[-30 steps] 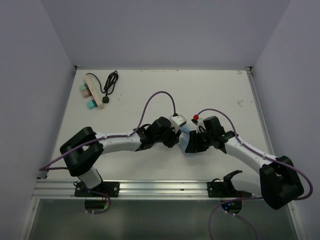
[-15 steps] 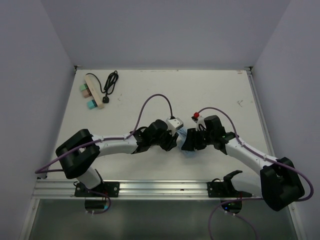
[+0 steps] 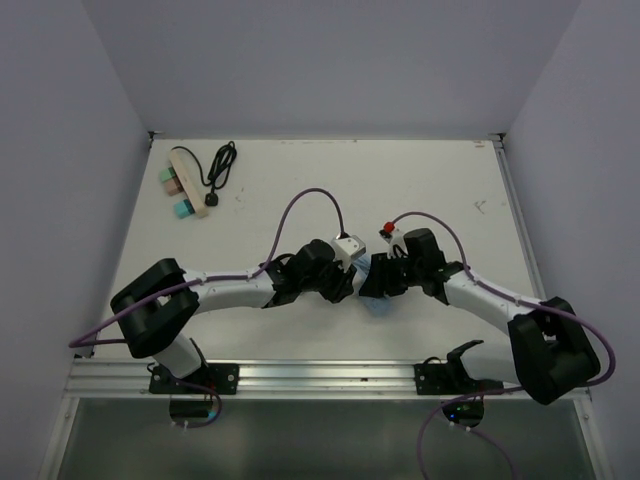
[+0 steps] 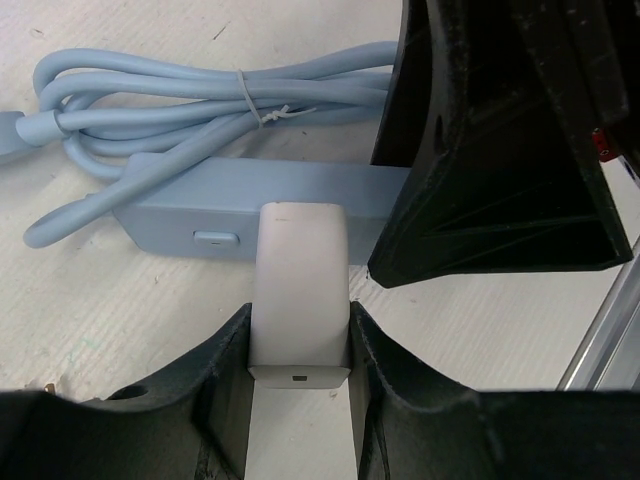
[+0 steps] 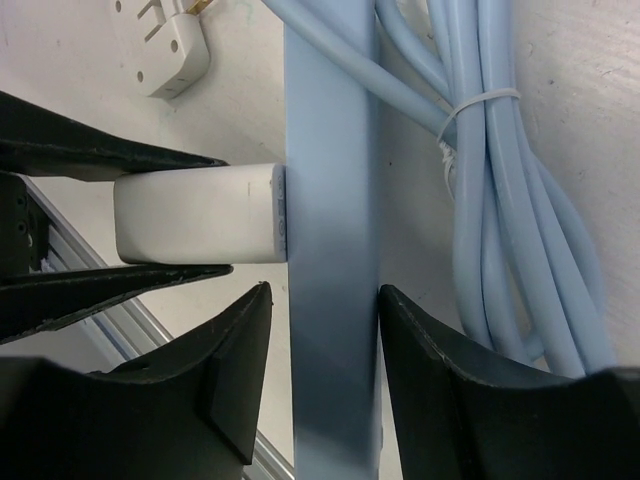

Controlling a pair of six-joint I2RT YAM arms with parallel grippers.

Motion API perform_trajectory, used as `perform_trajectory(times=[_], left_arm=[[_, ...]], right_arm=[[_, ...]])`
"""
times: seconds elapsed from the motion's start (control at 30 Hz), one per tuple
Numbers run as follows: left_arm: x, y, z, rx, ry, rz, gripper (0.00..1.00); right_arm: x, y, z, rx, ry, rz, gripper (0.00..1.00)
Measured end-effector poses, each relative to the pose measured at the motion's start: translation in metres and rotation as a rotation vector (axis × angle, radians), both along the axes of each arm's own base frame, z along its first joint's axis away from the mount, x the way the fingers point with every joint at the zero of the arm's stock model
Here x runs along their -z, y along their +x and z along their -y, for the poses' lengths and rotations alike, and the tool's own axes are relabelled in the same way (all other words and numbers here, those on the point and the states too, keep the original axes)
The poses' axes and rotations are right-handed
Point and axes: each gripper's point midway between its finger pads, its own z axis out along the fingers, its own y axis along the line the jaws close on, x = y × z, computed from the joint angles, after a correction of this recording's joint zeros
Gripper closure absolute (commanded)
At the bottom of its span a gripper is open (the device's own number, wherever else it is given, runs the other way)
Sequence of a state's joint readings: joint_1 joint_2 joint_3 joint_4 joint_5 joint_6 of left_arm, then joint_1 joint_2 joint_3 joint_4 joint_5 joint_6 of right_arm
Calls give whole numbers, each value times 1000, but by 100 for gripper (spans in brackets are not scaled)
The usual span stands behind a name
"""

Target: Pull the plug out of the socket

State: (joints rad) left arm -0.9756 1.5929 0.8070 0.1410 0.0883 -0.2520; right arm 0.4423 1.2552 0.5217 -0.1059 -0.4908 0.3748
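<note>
The fingers (image 4: 225, 375) of the left gripper (image 4: 298, 335) are closed to a narrow gap around the white plug (image 4: 298, 260), pressing its two sides at the bottom centre of the left wrist view. The right gripper (image 5: 330, 300) has its fingers (image 5: 235, 370) closing on both long edges of the blue socket strip (image 5: 330, 200), which runs up the middle of the right wrist view.

The plug juts from the strip's left side, its face flush against the socket, so it appears fully seated. Only the left hold looks set, and the pull itself is not yet done; closing the right grip and that separation are all that remain.

By count, there is one blue strip, one white plug in it, and one tied coil of blue cable (image 5: 500, 200). The left gripper's white camera mount shows at the upper left. In the top view's upper left are one pale strip (image 3: 188, 180), three coloured plugs (image 3: 182, 208) and one black cord (image 3: 220, 165).
</note>
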Motion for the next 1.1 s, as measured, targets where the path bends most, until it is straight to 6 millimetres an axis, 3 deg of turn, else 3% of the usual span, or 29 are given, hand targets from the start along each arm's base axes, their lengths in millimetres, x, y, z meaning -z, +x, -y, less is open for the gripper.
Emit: perform_trajectory(times=[0.07,0.13,0.23,0.27,0.33,0.37,0.47,0.57,0.67,0.9,1.1], left_arm=[[0,0,0,2,-1,-1,100],[0,-1,0,4,-2,-2,100],[-2,-1,0,3,-4,1,100],[-3,0,0,2,-6,3,98],[-3,0,0,1,-6,4,87],[-3,0,0,1,-6,4,75],[-3,-1,0,2,-9,4,56],[-5,-3,0,6,-26,2,40],[-6,-8,2,11,-41,-9,32],[-5,-11,-1,8,-45,-16,34],[-7,-10,2,-1,-64,-14,43]], right_arm=[[2,1,-1,-1,-1,-2,51],[4,2,-1,-3,-4,-2,59],[6,2,0,-11,-10,1,80],[6,2,0,-13,-11,4,93],[6,2,-1,-17,-9,4,100],[6,2,-1,-17,-9,5,100],[5,2,0,-16,-8,6,100],[4,0,-1,-14,-2,-2,100],[2,-3,-3,-11,12,-21,100],[1,-4,-5,6,29,-45,100],[-1,-6,-7,5,42,-58,100]])
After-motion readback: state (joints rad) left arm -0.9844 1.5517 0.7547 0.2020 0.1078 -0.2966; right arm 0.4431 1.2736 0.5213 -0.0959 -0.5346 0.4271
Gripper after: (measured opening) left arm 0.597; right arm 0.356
